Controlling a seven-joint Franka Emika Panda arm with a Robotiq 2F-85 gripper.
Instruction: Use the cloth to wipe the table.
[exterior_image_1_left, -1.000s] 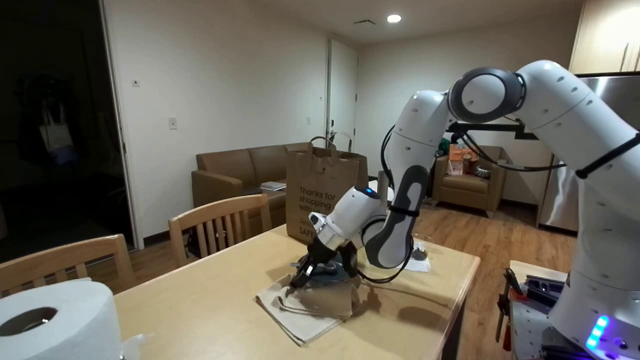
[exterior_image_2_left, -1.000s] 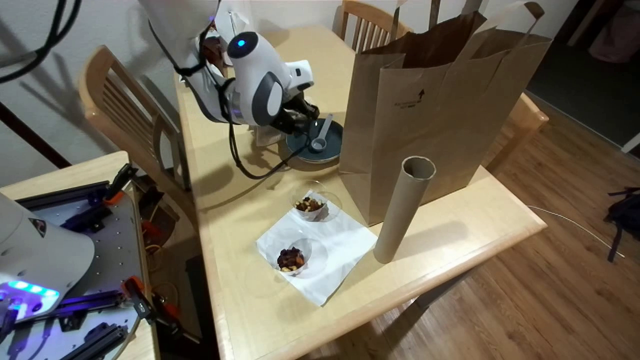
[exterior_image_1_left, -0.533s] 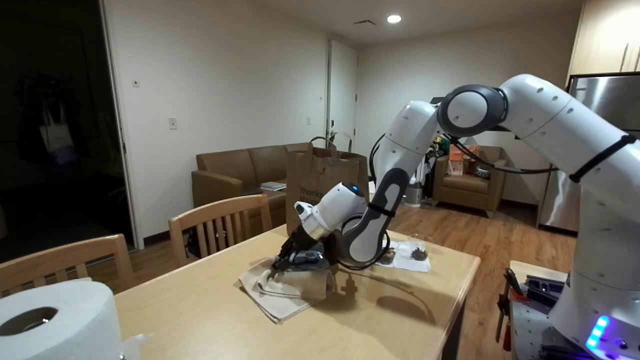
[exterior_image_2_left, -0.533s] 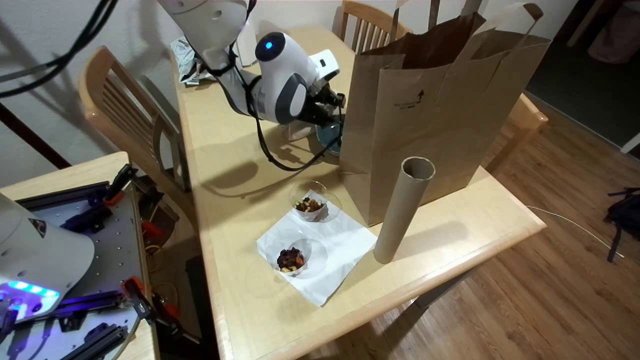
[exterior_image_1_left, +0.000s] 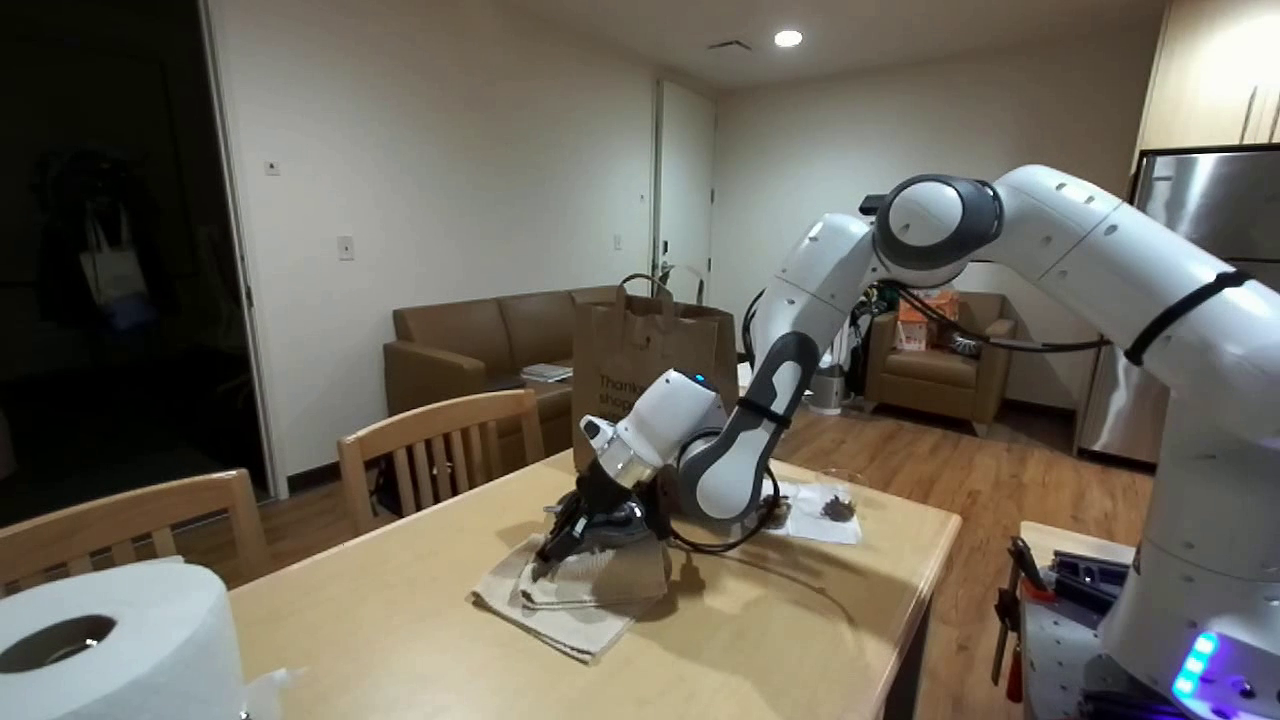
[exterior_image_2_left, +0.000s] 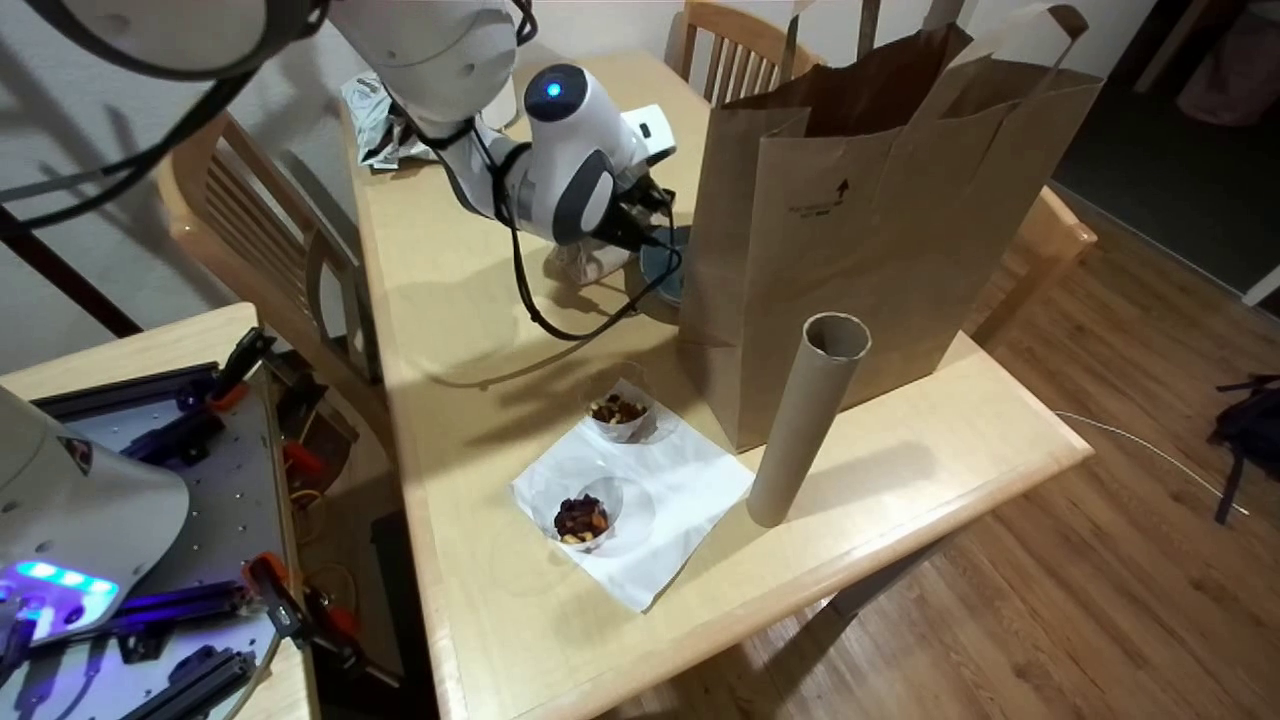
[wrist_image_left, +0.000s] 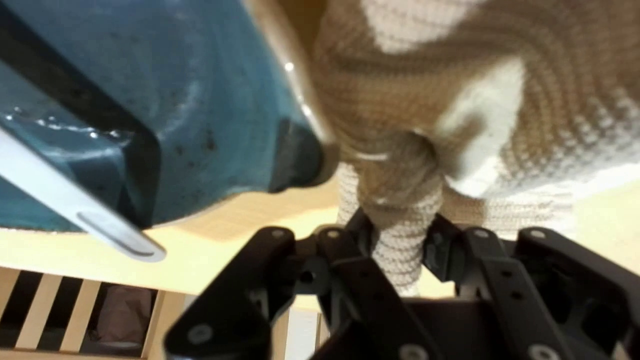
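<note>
On the left in an exterior view, a clear cup (exterior_image_2_left: 597, 540) stands on the near part of a white paper (exterior_image_2_left: 690, 500) and holds brown and dark pieces (exterior_image_2_left: 580, 517), which look like nuts and dried fruit. On the far part, another clear cup (exterior_image_2_left: 622, 432) holds similar pieces (exterior_image_2_left: 617, 408). Farther is a blue dish (wrist_image_left: 220, 110); in the wrist view a pale handle (wrist_image_left: 65, 195) crosses its rim, and small dark spots (wrist_image_left: 209, 141) are seen inside. On the right of it stands a paper bag (exterior_image_2_left: 850, 250) with open top, the bottom of its inside hidden, and a cardboard tube (exterior_image_2_left: 805, 420) stands nearer. The cloth (exterior_image_1_left: 600, 585) lies partly folded on the table (exterior_image_1_left: 400, 610), just beside the dish, and the gripper (wrist_image_left: 400, 240) pinches one fold of it between its fingers. In the room are, from left to right, a dark doorway (exterior_image_1_left: 120, 420), a near paper roll (exterior_image_1_left: 130, 665), wooden chairs (exterior_image_1_left: 440, 410) along the table, a brown sofa (exterior_image_1_left: 430, 360), an armchair (exterior_image_1_left: 925, 392) and, far right, a fridge (exterior_image_1_left: 1215, 200).
</note>
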